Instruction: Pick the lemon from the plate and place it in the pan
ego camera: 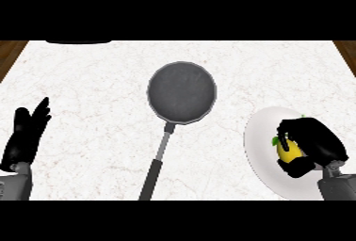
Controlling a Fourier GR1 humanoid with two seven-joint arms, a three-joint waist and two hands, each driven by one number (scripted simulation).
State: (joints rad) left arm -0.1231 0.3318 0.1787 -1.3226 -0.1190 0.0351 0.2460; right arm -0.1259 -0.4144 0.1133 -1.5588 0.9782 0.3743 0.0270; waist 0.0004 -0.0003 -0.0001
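In the head view, the black right hand (311, 146) is curling its fingers around the small yellow lemon (289, 149), which is sitting on the round white plate (261, 141), likely securing it for lifting. The dark grey round pan (182, 92) is lying well apart, its handle pointing toward the robot. The black left hand (26, 134) is resting near the left edge, fingers straight.

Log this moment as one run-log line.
right hand: shut on lemon, over plate | left hand: open, resting | pan: empty

lemon (290, 149) yellow; plate (262, 136) white; pan (182, 92) dark grey; counter (90, 75) white, marbled; hands black
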